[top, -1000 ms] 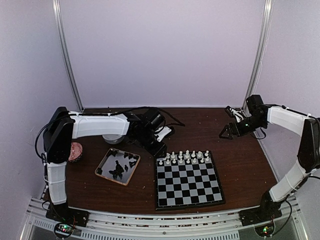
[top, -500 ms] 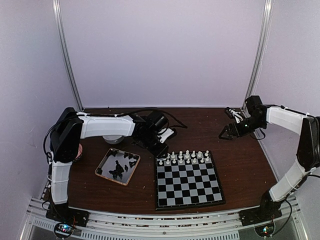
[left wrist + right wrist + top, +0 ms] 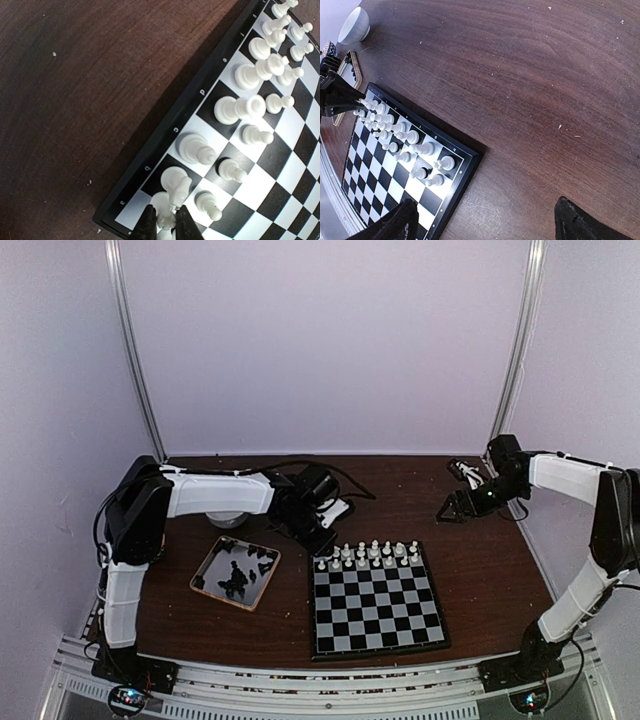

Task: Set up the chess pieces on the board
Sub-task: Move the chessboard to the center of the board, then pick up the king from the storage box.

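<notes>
Half done: tiny white chess pieces (image 3: 365, 553) ranked on black-and-grey checked board (image 3: 380, 615); glossy black chess pieces (image 3: 237, 580) waiting in wooden-rimmed tray (image 3: 205, 561). Left fingers (image 3: 320, 543) pinching corner white piece (image 3: 165, 212); right fingers (image 3: 448, 510) spread, empty.

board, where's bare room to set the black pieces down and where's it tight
Free: the six near rows of the board, between the white pieces and the near border. Also bare table right of the board. Crowded: the two far rows, where they stand close, with the left jaws around the far-left corner piece.
</notes>
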`<state>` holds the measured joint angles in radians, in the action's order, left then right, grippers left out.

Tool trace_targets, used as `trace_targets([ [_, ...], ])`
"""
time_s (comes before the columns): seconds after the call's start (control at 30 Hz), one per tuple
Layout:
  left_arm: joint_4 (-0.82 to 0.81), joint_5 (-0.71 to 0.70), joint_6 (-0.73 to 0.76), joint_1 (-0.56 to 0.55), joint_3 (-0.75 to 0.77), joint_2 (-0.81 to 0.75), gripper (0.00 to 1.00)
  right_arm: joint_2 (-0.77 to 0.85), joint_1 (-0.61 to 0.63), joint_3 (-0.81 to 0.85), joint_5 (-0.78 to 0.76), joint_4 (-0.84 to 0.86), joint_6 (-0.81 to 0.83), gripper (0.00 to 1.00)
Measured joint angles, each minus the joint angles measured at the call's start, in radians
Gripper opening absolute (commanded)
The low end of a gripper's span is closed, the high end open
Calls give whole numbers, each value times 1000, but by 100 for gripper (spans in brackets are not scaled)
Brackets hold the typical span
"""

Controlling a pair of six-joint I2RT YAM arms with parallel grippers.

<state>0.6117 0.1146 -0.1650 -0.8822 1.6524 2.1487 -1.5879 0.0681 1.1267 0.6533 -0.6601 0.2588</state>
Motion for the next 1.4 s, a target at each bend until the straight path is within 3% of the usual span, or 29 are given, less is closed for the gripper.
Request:
trace_targets([
  [0.6,6,-44,10,10,-49,-36,8,-10,0,0,0,-1,0,94],
  [0.77,7,-44,10,11,-60,-43,22,-16,0,0,0,-2,0,94],
  [1.0,27,-68,10,11,-75,-64,33,-17,0,0,1,-2,0,95],
  [1.2,35,-119,-14,11,-138,-223,39,-17,0,0,0,-6,2,98],
  [1.4,56,-209,-62,18,-279,-423,36,-1,0,0,0,-5,7,100],
])
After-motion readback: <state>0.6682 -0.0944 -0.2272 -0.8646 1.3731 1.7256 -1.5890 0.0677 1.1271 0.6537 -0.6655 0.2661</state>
